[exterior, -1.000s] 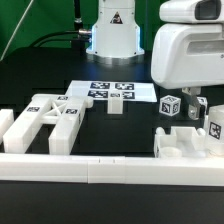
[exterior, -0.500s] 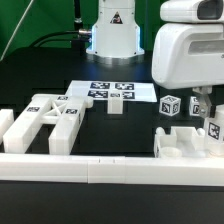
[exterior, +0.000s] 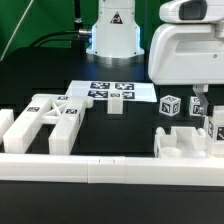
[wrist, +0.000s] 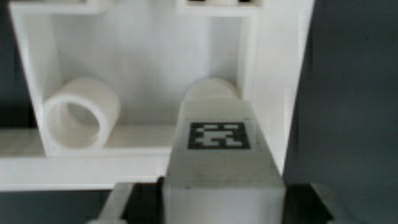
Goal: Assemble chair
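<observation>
We see the gripper [wrist: 217,203] with its fingers [wrist: 139,204] clamped on a chair leg [wrist: 217,110], pressing its two sides with no gap visible. The leg is a chunky bar of matte white plastic, flat-faced and square-edged, with one black-and-white tag on the face toward the wrist camera. It sits over the seat block [wrist: 125,50], also matte white, with straight raised walls and a rounded ring-shaped feature [wrist: 79,115] beside the leg. We can't tell whether leg and block touch. In the exterior view all this is near the edge of the table [exterior: 120,135] on the exterior view's right. The table surface is flat matte black. On the far side of the seat block stands a boxy white part [exterior: 170,105] with tags on its faces. Near the table edge on the exterior view's left lie the ladder-like frames [exterior: 40,112], white rails joined by cross rungs, lying flat with tags on top. The marker board [exterior: 112,90], a thin flat white sheet, lies mid-table with a small white block [exterior: 117,106] at its near edge. A long plain white border bar [exterior: 100,165] runs along the table's front edge.
</observation>
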You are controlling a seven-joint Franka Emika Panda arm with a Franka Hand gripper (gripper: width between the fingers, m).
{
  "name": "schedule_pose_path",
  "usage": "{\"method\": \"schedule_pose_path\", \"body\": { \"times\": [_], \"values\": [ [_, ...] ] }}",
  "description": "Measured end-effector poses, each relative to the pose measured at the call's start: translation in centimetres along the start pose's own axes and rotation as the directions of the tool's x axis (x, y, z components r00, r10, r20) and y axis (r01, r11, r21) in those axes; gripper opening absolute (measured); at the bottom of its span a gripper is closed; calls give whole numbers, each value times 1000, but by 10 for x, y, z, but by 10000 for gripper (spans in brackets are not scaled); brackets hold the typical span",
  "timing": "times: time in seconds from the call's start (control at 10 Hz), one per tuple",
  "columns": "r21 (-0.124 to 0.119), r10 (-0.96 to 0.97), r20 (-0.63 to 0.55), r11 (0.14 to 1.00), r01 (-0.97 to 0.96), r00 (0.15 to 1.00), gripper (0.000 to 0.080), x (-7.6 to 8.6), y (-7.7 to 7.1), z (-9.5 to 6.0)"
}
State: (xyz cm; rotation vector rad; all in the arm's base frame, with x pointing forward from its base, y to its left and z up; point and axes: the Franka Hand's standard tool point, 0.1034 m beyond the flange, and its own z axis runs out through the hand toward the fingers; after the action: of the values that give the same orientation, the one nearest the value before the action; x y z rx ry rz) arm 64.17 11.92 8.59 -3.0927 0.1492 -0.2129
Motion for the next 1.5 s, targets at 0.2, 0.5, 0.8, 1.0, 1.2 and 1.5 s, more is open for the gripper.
{"method": "schedule_pose_path", "body": {
  "times": [0.2,0.5,0.8,1.0,1.2,1.5],
  "values": [
    [-6,201,-2,980,-201,980,284,-1,-2,0],
    [-6,503,6,865,-503,865,284,-3,-4,0],
    [-5,669,12,743,-669,743,284,-4,-4,1],
    [-4,699,13,715,-699,715,340,-4,-5,1],
    [-4,654,13,756,-654,756,534,-4,-4,1],
    [8,416,-4,909,-416,909,645,1,4,6]
  ]
}}
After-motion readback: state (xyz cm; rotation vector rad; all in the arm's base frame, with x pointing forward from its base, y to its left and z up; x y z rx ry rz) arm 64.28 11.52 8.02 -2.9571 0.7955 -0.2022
